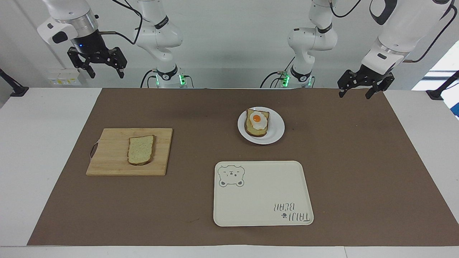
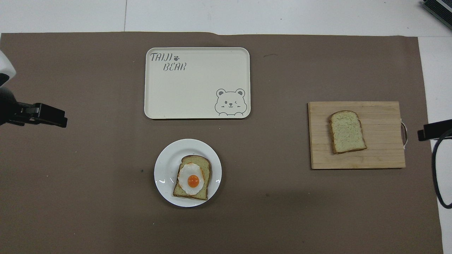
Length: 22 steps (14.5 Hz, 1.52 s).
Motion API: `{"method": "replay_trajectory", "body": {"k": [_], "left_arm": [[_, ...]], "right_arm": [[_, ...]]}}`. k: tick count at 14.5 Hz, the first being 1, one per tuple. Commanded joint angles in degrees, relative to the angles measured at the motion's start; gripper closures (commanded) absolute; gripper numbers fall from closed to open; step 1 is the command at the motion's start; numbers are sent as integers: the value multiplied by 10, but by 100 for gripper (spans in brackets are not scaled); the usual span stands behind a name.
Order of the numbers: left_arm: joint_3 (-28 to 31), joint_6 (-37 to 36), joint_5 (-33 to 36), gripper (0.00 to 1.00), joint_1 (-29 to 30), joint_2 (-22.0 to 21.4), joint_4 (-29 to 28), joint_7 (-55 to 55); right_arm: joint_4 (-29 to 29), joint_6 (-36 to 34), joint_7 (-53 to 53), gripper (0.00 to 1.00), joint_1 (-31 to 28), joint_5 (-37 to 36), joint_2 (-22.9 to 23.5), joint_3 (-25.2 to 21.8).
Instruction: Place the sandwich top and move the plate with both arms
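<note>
Going by the facing view, the right tool (image 1: 96, 66) hangs with its fingers spread, gripping nothing, over the bench's (image 1: 46, 143) edge at the right arm's end. Next comes the sandwich top (image 1: 141, 149), flat on a wooden cutting board (image 1: 111, 157). Then the plate (image 1: 274, 134) carrying egg-topped bread (image 1: 256, 123), nearer the robots than the bear tray (image 1: 261, 200). The left tool (image 1: 362, 86) hangs spread, empty, over the brown mat's (image 1: 358, 161) corner.

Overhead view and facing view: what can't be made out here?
- Black left gripper: overhead view, cut off by the frame edge.
- Black right gripper: overhead view, only a tip shows at the edge.
- Bread slice under the fried egg on the small round white plate: the middle of its top face is covered by the egg in both views.
</note>
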Motion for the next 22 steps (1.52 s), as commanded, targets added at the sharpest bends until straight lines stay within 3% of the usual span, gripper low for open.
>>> {"method": "replay_trajectory", "body": {"k": [1,22], "left_arm": [[-6,-16,10,0,9,-10,-5,10],[-6,-14,9,0,9,-9,-4,5]], "right_arm": [[-16,7,32,0,2,8,-13,2],[-47,29,14,0,1,-3,-27,2]]}}
